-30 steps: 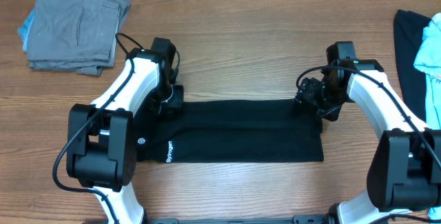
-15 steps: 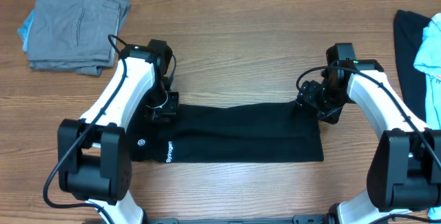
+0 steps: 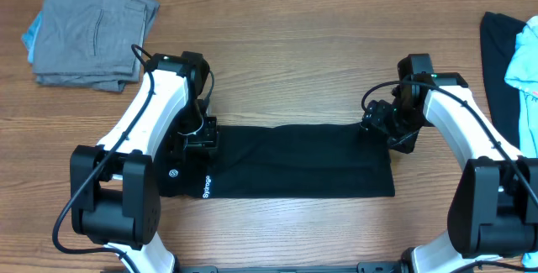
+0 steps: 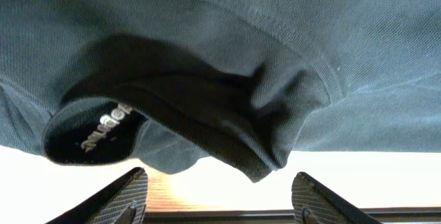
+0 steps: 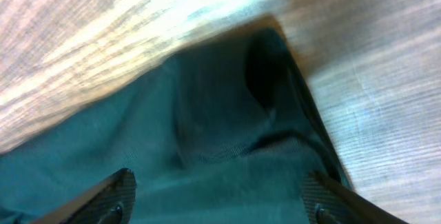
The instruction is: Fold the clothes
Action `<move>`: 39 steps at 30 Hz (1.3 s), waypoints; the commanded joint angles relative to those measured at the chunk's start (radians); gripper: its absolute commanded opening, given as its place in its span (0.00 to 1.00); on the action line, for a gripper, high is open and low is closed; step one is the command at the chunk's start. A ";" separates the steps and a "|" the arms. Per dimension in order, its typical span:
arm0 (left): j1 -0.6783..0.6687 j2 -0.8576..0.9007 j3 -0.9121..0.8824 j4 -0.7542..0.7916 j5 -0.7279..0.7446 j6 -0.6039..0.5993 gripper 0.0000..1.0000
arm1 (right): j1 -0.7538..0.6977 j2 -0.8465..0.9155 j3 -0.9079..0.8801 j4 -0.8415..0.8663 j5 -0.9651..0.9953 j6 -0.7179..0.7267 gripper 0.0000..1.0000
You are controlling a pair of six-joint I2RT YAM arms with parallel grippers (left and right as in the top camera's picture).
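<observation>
Overhead, black shirt [image 3: 286,162] lies folded in a long band near the counter's [image 3: 286,63] near edge, its logo end partly under the left arm. Left gripper [image 3: 200,134] and right gripper [image 3: 380,120] sit at its far corners, jaws hidden here. Wrist views show both spread wide, not clamped on cloth. Right wrist view is blurred. Grey pile [image 3: 92,29] at far-left corner. Blue and black garments [image 3: 514,63] cut off at right edge.
</observation>
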 commanded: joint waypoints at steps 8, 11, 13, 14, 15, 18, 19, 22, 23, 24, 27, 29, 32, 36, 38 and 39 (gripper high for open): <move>-0.002 -0.018 -0.021 0.037 -0.001 0.025 0.73 | 0.005 -0.021 -0.124 0.122 0.010 0.022 0.70; -0.002 -0.018 -0.030 0.040 0.000 0.028 0.74 | 0.005 -0.020 -0.131 0.132 0.010 0.031 0.61; -0.002 -0.018 -0.030 0.041 0.000 0.028 0.75 | 0.005 -0.020 -0.131 0.136 0.010 0.031 0.60; -0.002 -0.018 -0.030 0.043 0.000 0.028 0.75 | 0.005 -0.020 -0.131 0.138 0.010 0.031 0.57; -0.002 -0.018 -0.030 0.045 0.000 0.029 0.75 | 0.005 -0.020 -0.131 0.140 0.010 0.031 0.48; -0.002 -0.018 -0.030 0.048 -0.001 0.029 0.75 | 0.005 -0.020 -0.131 0.143 0.010 0.031 0.34; -0.002 -0.018 -0.030 0.048 0.000 0.035 0.75 | 0.005 -0.020 -0.131 0.143 0.011 0.031 0.31; -0.002 -0.018 -0.030 0.048 0.000 0.040 0.75 | 0.005 -0.020 -0.131 0.146 0.011 0.032 0.15; -0.002 -0.018 -0.030 0.050 0.000 0.040 0.75 | 0.005 -0.020 -0.131 0.147 0.013 0.032 0.08; -0.002 -0.018 -0.030 0.051 0.000 0.040 0.75 | 0.005 -0.020 -0.131 0.147 0.020 0.032 0.04; -0.002 -0.018 -0.030 0.054 0.000 0.040 0.72 | 0.005 -0.020 -0.131 0.139 0.070 0.066 0.04; -0.002 -0.018 -0.030 0.053 0.000 0.040 0.66 | 0.005 -0.021 -0.122 0.115 0.082 0.066 0.04; -0.002 -0.021 -0.026 0.040 0.000 0.043 0.61 | 0.000 -0.022 -0.090 0.047 0.093 0.066 0.04; -0.003 -0.033 -0.026 0.027 0.008 0.042 0.55 | 0.000 -0.024 -0.053 -0.056 0.098 0.065 0.04; -0.003 -0.033 -0.026 0.009 0.008 0.041 0.47 | 0.000 -0.024 -0.050 -0.108 0.115 0.065 0.04; -0.003 -0.033 -0.026 0.000 0.008 0.041 0.43 | 0.000 -0.024 -0.050 -0.132 0.128 0.065 0.04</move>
